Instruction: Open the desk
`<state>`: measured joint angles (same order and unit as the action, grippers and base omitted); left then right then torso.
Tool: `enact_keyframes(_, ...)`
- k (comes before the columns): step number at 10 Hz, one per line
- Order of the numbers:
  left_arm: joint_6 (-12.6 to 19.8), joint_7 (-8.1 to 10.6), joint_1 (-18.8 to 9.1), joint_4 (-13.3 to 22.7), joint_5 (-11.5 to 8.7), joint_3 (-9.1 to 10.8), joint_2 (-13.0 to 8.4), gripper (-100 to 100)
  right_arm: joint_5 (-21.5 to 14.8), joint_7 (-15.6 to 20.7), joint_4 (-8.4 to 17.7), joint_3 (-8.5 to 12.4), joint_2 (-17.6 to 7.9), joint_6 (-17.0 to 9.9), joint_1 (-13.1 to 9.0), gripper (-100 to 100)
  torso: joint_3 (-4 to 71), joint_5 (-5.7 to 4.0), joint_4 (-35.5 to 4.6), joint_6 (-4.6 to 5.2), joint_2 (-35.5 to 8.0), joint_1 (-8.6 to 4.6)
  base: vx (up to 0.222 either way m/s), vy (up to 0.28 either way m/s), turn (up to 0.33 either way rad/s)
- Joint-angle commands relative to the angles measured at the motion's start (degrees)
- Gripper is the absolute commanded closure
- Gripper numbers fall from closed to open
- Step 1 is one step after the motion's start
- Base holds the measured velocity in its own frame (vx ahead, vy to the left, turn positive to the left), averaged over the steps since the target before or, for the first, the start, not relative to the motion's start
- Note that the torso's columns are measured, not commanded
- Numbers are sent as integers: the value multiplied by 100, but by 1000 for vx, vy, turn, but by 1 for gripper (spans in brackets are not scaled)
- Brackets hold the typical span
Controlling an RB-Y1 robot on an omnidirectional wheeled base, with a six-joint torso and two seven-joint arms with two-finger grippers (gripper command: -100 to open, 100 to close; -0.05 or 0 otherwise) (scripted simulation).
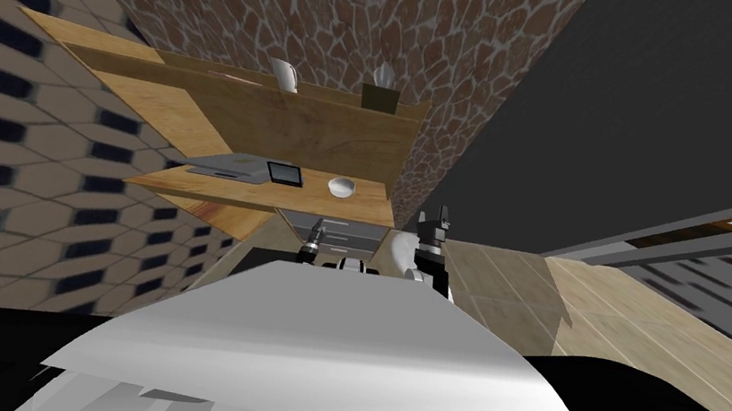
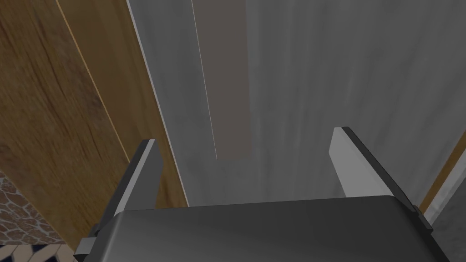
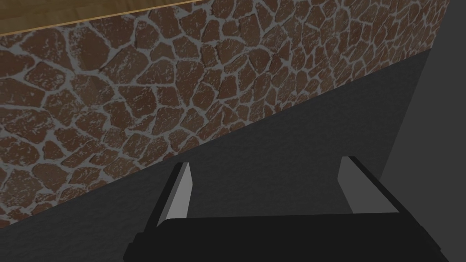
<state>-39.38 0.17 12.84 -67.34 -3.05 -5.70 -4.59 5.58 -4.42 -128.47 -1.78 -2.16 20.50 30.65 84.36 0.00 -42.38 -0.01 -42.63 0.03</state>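
- Beside one finger of the left pincer (image 2: 244, 136), a brown wooden panel (image 2: 54, 113) of the desk (image 1: 276, 126) runs close alongside that finger.
- This pincer is released: its two fingers stand wide apart with nothing between them.
- Straight ahead of the spread fingers lies a grey drawer front (image 2: 318, 82), spanning the whole gap. I cannot tell whether the fingertips touch it.
- A duller brownish strip (image 2: 230, 82) runs along that front ahead of the gap, nearer the finger by the wood.
- From the head camera, the same pincer sits low under the desk top (image 1: 310, 201), right at the stack of grey drawers (image 1: 346, 233), which looks closed.
- Above that pincer, on the desk top, lie a flat grey slab (image 1: 225, 165), a dark tablet (image 1: 285, 173) and a white bowl (image 1: 342, 187), in that order.
- Higher still, on the upper shelf, stand a white cup (image 1: 286, 75) and a dark box (image 1: 380, 96).
- Past the desk's right end, the right pincer (image 1: 441, 217) is raised, apart from the left one and clear of the drawers; it is released too, with its fingers parted and holding nothing.
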Motion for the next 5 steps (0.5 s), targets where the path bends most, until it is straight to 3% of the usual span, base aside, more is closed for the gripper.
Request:
enact_keyframes(1,86,2,-32,-74,-6,14,-10,-100,0,0,0,0,0,0,0,0,6,0,1,1,13,0,30,-7,6)
enact_keyframes(2,111,2,-32,-84,-6,14,-10,100,0,0,0,0,0,0,-1,0,15,1,5,4,26,1,0,0,0)
enact_keyframes(5,188,24,57,-243,0,-32,-47,100,0,0,0,0,0,0,-3,0,-1,2,7,1,-2,-5,-141,-3,19)
